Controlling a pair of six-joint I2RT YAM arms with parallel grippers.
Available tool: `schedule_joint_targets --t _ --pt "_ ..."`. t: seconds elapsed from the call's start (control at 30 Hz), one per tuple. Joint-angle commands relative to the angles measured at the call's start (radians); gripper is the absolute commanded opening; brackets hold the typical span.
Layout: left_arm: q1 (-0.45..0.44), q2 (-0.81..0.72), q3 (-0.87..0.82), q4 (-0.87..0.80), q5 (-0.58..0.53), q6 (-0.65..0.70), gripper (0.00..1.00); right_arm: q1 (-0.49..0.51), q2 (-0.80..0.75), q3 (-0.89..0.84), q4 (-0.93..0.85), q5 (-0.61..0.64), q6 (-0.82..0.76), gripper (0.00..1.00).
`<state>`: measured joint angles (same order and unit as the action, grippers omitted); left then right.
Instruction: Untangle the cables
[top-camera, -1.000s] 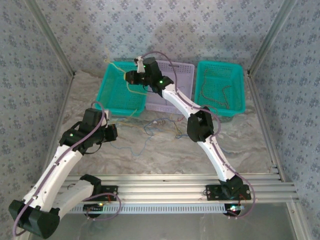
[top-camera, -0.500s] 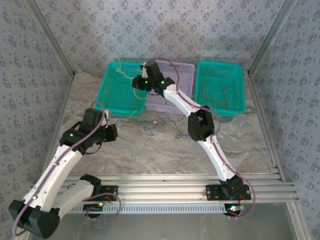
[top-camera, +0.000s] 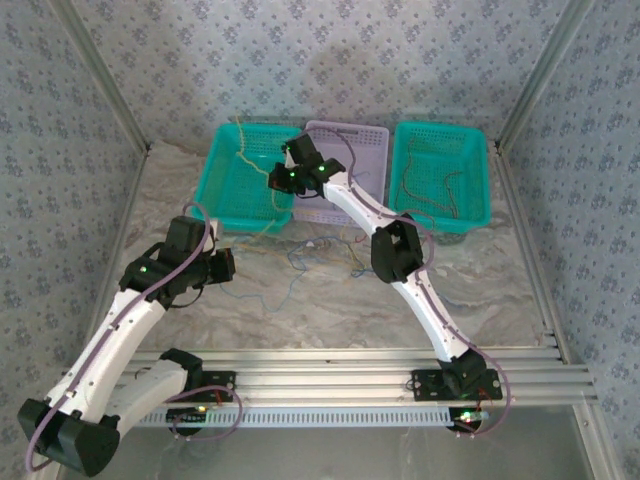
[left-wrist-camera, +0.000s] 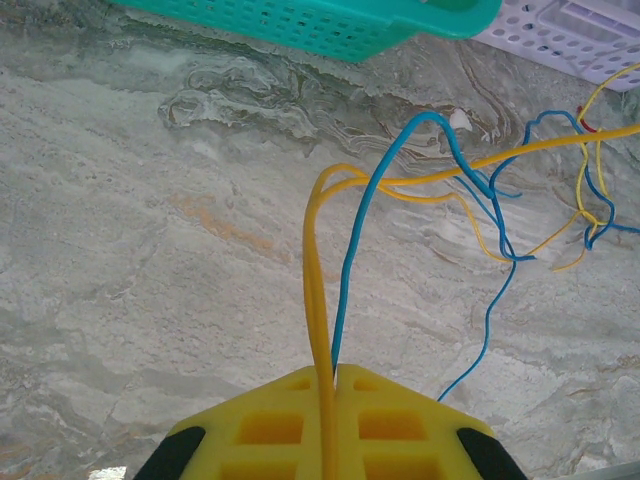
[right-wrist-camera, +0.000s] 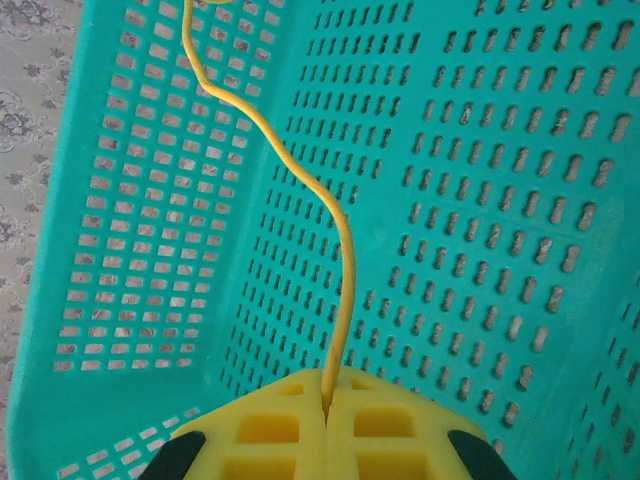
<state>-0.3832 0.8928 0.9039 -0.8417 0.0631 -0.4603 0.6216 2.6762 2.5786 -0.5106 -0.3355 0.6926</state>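
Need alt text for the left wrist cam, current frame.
The left gripper, yellow-padded, is shut on a yellow cable, with a blue cable entering the same gap. Both run up to a tangle of yellow and blue cables on the marbled table, below a teal basket and a lilac basket.

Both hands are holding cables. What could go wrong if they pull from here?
1. The left hand pinches a yellow loop together with a blue cable. Pulling both may tighten the tangle rather than loosen it.
2. The right hand holds a yellow cable over the teal basket. The cable might catch in the basket's slots or drag the basket.
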Motion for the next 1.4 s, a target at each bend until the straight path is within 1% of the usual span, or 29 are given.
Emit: schedule_joint_targets --t 0.0,0.17,0.27,0.4,0.5,0.67,0.77,0.93,1.07,1.2,1.27,1.37 --pt "0.001 0.002 -0.003 -0.005 -0.008 0.014 0.00 0.004 0.034 0.037 -0.062 0.023 -0.007 0.00" --pt "0.001 0.003 -0.003 -0.006 -0.008 0.013 0.00 0.012 0.053 0.050 -0.046 0.012 -0.011 0.00" --pt "0.001 0.003 -0.005 -0.006 -0.007 0.014 0.00 0.014 0.058 0.061 -0.046 0.010 -0.011 0.05" --pt "0.001 0.003 -0.005 -0.006 -0.008 0.014 0.00 0.015 0.057 0.075 -0.054 0.004 -0.021 0.22" --pt "0.001 0.003 -0.004 -0.006 -0.008 0.015 0.00 0.016 0.047 0.081 -0.051 -0.003 -0.031 0.30" --pt "0.001 0.004 -0.004 -0.006 -0.008 0.015 0.00 0.022 0.006 0.081 -0.016 -0.018 -0.056 0.37" --pt "0.001 0.005 -0.004 -0.007 -0.010 0.017 0.00 0.024 -0.037 0.078 0.021 -0.037 -0.095 0.44" --pt "0.001 0.008 -0.004 -0.007 -0.013 0.016 0.00 0.021 -0.170 0.054 0.041 -0.049 -0.166 0.55" --pt "0.001 0.014 -0.001 -0.007 -0.013 0.015 0.00 0.015 -0.351 -0.086 0.076 -0.010 -0.231 0.63" --pt "0.001 0.021 0.000 0.003 0.011 -0.018 0.00 -0.004 -0.561 -0.278 0.110 -0.050 -0.283 0.66" --pt "0.001 0.023 -0.003 0.022 0.030 -0.041 0.00 -0.003 -0.685 -0.416 0.129 -0.074 -0.346 0.67" --pt "0.000 0.027 -0.021 0.066 0.066 -0.075 0.00 0.001 -0.891 -0.714 0.240 -0.083 -0.397 0.68"
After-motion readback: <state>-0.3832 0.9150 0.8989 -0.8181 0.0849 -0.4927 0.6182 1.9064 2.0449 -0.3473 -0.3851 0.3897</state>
